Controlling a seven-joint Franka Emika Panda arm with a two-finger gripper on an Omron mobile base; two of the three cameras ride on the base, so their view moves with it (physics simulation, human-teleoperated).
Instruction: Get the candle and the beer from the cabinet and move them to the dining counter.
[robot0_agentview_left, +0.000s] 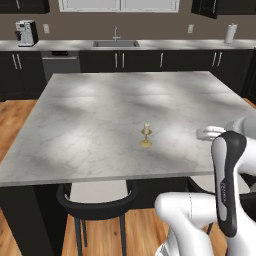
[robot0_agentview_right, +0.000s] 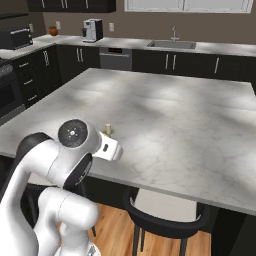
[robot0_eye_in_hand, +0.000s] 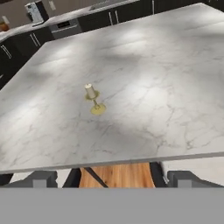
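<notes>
Standing upright on the marble surface (robot0_agentview_left: 100, 115), the candle (robot0_agentview_left: 146, 136) keeps its long axis vertical, wick end up, brass base flat on the stone, just right of centre in the left base view. In the hand view it leans slightly toward upper left. The end effector (robot0_eye_in_hand: 112, 178) is released, holding nothing.

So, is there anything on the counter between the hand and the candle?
No. In the hand view, only bare marble of the dining counter lies between the hand and the candle, which stands upright.
</notes>
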